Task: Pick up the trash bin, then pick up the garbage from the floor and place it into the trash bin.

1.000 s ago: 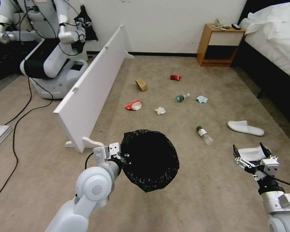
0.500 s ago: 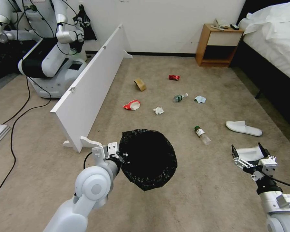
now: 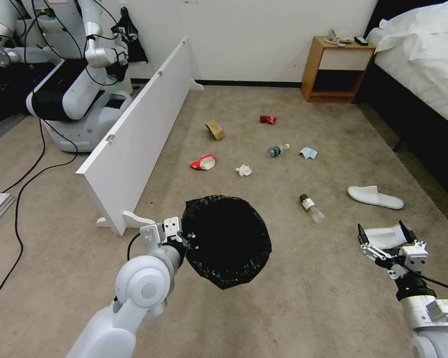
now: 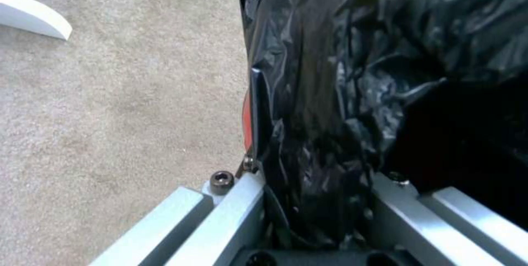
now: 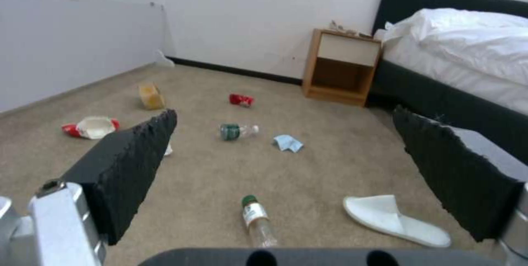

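A: Entry, left arm. The left gripper point(image 3: 184, 237) is seen clamped on the rim of the small round trash bin lined with a crinkly glossy black plastic bag point(image 3: 226, 241). The bin is held clear of the beige carpet point(image 3: 293, 298), mouth facing up, ahead of the robot. In the left wrist view the bag point(image 4: 341, 92) is pinched between the metal fingers point(image 4: 247, 200), and a sliver of the red body is visible beside the liner.

B: Right arm?

A: The right gripper point(image 3: 385, 237) is held low at the right, its black pads spread wide apart and nothing gripped. A white slipper point(image 3: 386, 237) lies on the carpet directly beneath it; contact cannot be told.

B: Litter positions?

A: All recorded on the carpet, well apart from the bin. A clear bottle with a white label and green cap point(image 3: 311, 208) lies nearest, to the right of the bin. A second white slipper point(image 3: 375, 197) lies beyond it, toward the bed with white bedding point(image 3: 423, 54). A crumpled white tissue point(image 3: 244, 170) and a crushed red-and-white paper cup point(image 3: 202, 162) lie ahead of the bin. Farther on, a second, green-labelled bottle point(image 3: 278, 149) is noted just beside a light blue cloth point(image 3: 308, 152). A tan paper bag point(image 3: 215, 130) and a crushed red can point(image 3: 268, 119) lie farthest, toward the wooden nightstand point(image 3: 334, 69).

B: Surroundings?

A: A long white panel point(image 3: 139, 134) stands on edge at the left, with a second white robot point(image 3: 74, 79) behind it.
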You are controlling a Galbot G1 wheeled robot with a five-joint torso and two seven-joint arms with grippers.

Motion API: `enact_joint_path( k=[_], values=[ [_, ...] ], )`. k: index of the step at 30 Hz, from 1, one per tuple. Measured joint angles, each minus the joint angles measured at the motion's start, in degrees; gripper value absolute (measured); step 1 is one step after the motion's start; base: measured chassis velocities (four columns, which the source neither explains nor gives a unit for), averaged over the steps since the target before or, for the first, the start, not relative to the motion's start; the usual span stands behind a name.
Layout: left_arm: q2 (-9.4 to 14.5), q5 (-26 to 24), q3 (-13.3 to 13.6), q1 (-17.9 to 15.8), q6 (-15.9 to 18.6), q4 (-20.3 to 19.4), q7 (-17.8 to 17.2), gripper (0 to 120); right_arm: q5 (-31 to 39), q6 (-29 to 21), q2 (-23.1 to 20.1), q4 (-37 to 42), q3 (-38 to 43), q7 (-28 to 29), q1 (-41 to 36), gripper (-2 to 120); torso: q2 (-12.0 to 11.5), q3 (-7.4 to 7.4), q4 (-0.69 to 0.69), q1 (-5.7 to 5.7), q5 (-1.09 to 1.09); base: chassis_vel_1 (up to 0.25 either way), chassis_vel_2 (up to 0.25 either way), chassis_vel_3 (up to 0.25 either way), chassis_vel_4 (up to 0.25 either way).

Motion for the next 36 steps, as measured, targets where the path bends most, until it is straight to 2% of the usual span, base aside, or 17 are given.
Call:
enact_joint_path(
  k=[13, 27, 32, 36],
  values=[
    [-0.38, 0.16, 0.0, -0.1, -0.01, 0.48, 0.22, 0, 1.0, -1.18, -0.08, -0.21, -0.39, -0.28, 0.5, 100, 0.0, 0.0, 0.0, 0.0, -0.01, -0.028, -0.025, 0.027, 0.024],
    [-1.04, 0.43, 0.07, -0.02, -0.02, 0.67, 0.63, 0, 0.38, -0.55, -0.09, -0.78, -0.53, -0.2, 0.85, 100, 0.0, 0.0, -0.04, 0.0, 0.04, -0.181, -0.174, 0.192, 0.178],
    [-1.03, 0.56, -0.06, 0.04, -0.05, 0.68, 0.66, 0, 0.26, -0.29, 0.02, -0.82, -0.7, -0.2, 0.87, 100, 0.0, 0.0, 0.03, 0.0, -0.01, 0.011, 0.018, 0.0, -0.002],
    [-1.06, 0.61, -0.09, 0.05, -0.05, 0.68, 0.65, 0, 0.25, -0.28, 0.03, -0.82, -0.73, -0.06, 0.94, 100, 0.0, 0.0, 0.02, 0.0, -0.02, 0.046, 0.033, -0.033, -0.03]
  ],
)
